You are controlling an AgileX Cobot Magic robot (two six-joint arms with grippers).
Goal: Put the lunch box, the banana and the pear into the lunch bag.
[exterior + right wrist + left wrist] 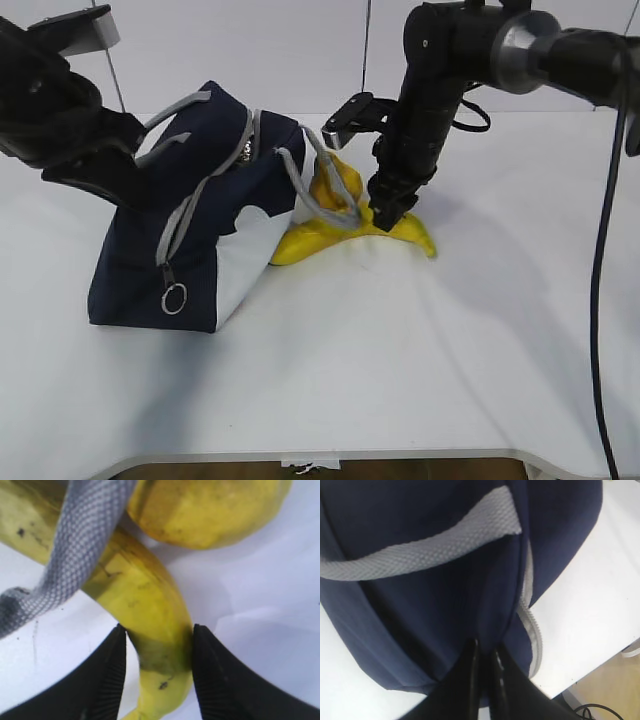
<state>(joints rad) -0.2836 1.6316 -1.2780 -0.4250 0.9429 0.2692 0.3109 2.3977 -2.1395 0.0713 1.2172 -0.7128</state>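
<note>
The navy lunch bag (180, 235) stands tilted on the white table, its grey zipper (532, 630) partly in view. My left gripper (485, 652) is shut on a fold of the bag's fabric at its left side. The banana (415, 236) lies right of the bag, with the orange-yellow pear (343, 183) behind it. A grey bag handle (80, 535) is draped over both fruits. My right gripper (157, 635) comes down from above, and both its fingers press the sides of the banana (145, 600) near one end. The pear (205, 510) sits just beyond. The lunch box is out of view.
A metal ring pull (174, 298) hangs on the bag's front. The table's front edge (320, 458) runs along the bottom. A black cable (598, 300) hangs at the far right.
</note>
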